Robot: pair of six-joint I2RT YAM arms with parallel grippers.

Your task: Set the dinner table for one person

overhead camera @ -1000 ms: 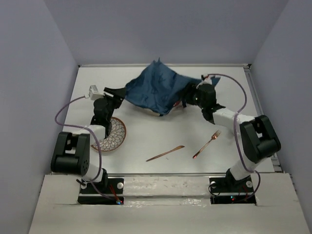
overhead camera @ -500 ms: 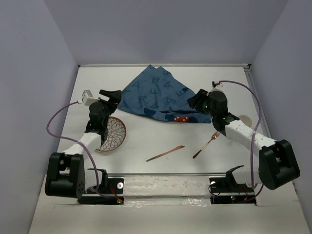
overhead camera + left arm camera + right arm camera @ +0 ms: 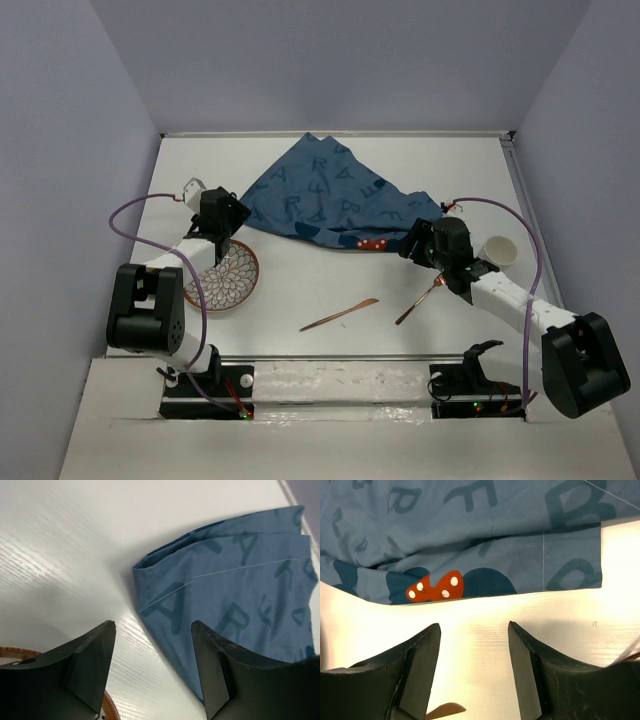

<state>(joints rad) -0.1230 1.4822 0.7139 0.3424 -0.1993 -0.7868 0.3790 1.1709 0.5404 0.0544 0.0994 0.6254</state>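
The dinner table is a plain white top. A dark-blue letter-printed placemat lies creased and partly folded at the back centre. My left gripper hangs open and empty just off its left corner, over bare table, with the patterned plate right beneath it. My right gripper is open and empty just short of the placemat's near right edge, where a red dotted patch shows. A copper knife and copper fork lie near the front.
A white cup stands at the right, close behind my right arm. The plate's orange rim shows under my left fingers. A copper utensil tip shows below my right gripper. Grey walls enclose the table.
The placemat, lifted and bunched a second ago, now lies released but still creased and partly folded. My right gripper has drawn back toward the front right; the left has pulled in over the plate.
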